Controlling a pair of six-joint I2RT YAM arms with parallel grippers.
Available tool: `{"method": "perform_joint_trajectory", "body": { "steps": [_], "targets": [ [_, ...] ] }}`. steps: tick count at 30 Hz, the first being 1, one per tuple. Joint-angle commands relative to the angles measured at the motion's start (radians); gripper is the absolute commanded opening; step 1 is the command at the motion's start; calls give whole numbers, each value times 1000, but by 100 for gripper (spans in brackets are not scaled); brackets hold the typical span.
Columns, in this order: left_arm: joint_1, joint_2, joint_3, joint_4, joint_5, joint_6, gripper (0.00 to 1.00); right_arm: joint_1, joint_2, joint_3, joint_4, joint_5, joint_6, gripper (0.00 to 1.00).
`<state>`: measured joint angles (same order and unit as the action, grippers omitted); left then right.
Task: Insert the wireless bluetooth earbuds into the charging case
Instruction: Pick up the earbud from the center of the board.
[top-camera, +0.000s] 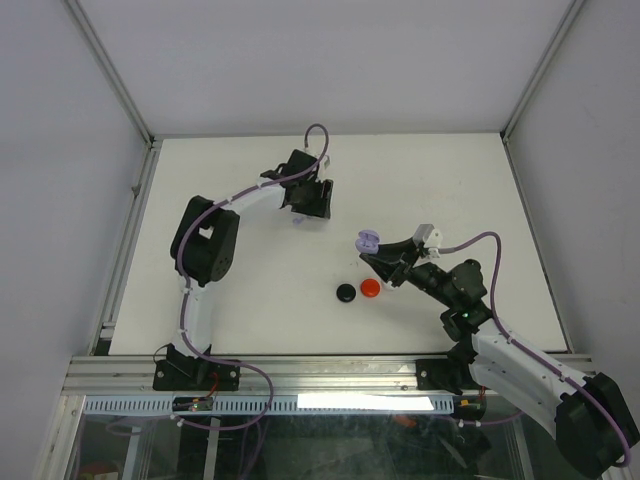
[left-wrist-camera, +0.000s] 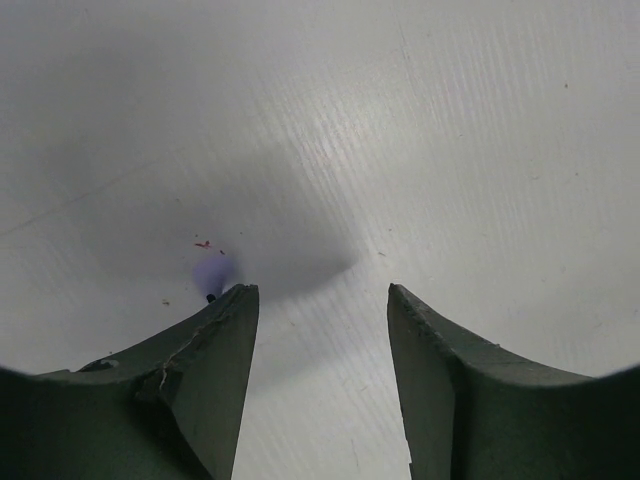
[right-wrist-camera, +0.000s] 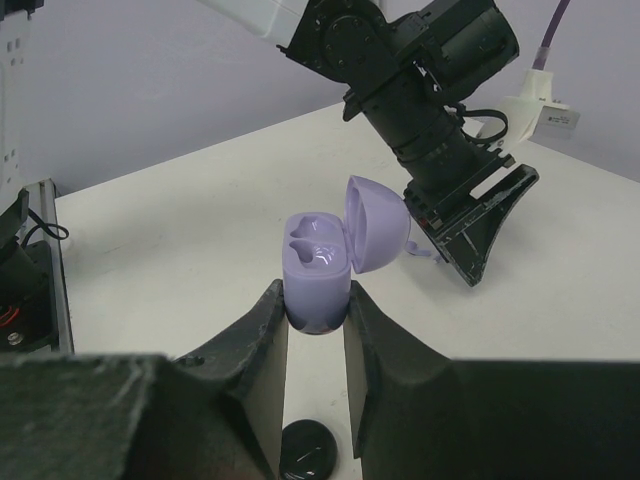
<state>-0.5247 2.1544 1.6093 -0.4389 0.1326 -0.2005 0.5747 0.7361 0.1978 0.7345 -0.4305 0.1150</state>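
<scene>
Two claws are in view over the white desk (top-camera: 420, 180). Left claw (left-wrist-camera: 320, 292): released, jaws standing apart with only bare desk between them; nothing is gripped. One lavender earbud (left-wrist-camera: 213, 273) lies on the desk just beyond the tip of the finger that shows at the left of the wrist view, outside the gap. That fingertip partly hides it, so contact between the two cannot be confirmed. A few red specks mark the desk just past the earbud. Right claw (right-wrist-camera: 315, 300): clenched on the lavender charging case (right-wrist-camera: 318, 275), one finger pressed to each side of the lower body. The case sits upright at the fingertips, raised clear of the desk. Its lid (right-wrist-camera: 372, 225) is hinged open and stands up on the right side in this claw's wrist view, with two moulded recesses showing in the case top. The left claw hangs well beyond the case, further out over the desk. One black puck (top-camera: 346, 292) and one red puck (top-camera: 370, 288) rest on the desk just beside each other, below and near the right claw. The black one shows under the gap between its fingers, nearer the wrist.
</scene>
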Motion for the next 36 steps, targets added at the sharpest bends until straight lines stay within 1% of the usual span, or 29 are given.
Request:
{"method": "perform_joint_trajectory", "body": {
  "steps": [1, 6, 11, 18, 24, 31, 36],
  "targets": [
    [-11, -131, 16, 6, -29, -26, 56, 4, -11, 8, 31, 3, 11, 0],
    [-12, -164, 19, 16, -129, -26, 56, 4, -9, 5, 31, 6, 11, 0],
    [-12, -117, 37, -3, -213, -36, 55, 4, -6, 6, 31, 6, 12, 0],
    [-11, -52, 65, -14, -253, -48, 52, 4, -5, 8, 23, 7, 15, 0],
    [-20, -6, 93, -13, -267, -45, 42, 4, 0, 11, 19, 6, 17, 0],
    [-33, 27, 92, -14, -300, -42, 42, 4, 3, 9, 19, 3, 18, 0],
    [-38, 43, 92, -19, -332, -44, 40, 4, 2, 7, 18, 2, 20, 0]
  ]
}}
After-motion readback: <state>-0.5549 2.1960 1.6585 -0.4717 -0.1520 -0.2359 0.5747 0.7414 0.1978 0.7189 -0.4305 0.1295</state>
